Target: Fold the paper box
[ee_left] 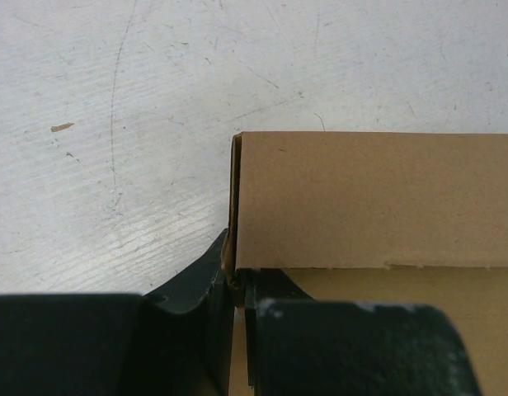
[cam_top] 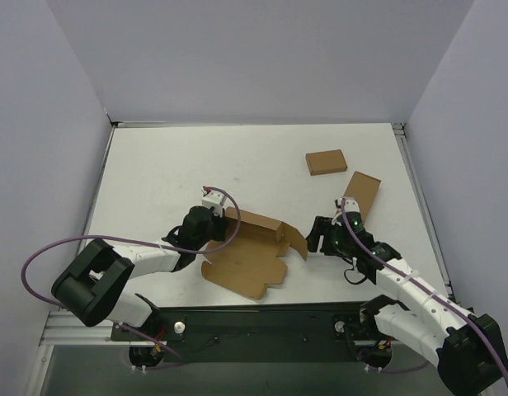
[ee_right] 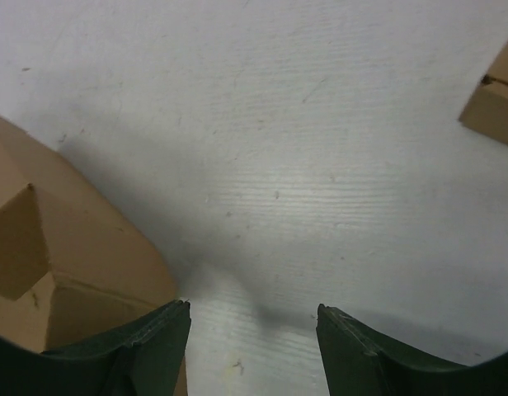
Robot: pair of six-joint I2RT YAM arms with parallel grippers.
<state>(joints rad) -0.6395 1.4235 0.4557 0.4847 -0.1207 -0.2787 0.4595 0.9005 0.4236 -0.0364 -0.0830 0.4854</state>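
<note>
The paper box point(cam_top: 252, 254) is a brown die-cut cardboard sheet, partly folded, lying at the near middle of the table. Its far wall stands up. My left gripper point(cam_top: 214, 221) is shut on the left end of that raised wall; in the left wrist view the wall point(ee_left: 369, 202) sits between my closed fingers point(ee_left: 236, 280). My right gripper point(cam_top: 322, 235) is open and empty, low over the table just right of the box's right flap point(ee_right: 64, 264). In the right wrist view its gripper point(ee_right: 252, 318) has bare table between the fingertips.
Two smaller brown boxes lie at the back right: one flat point(cam_top: 326, 162), its corner in the right wrist view, and one slanted point(cam_top: 363, 194) just behind the right arm. Grey walls enclose the white table point(cam_top: 171, 173).
</note>
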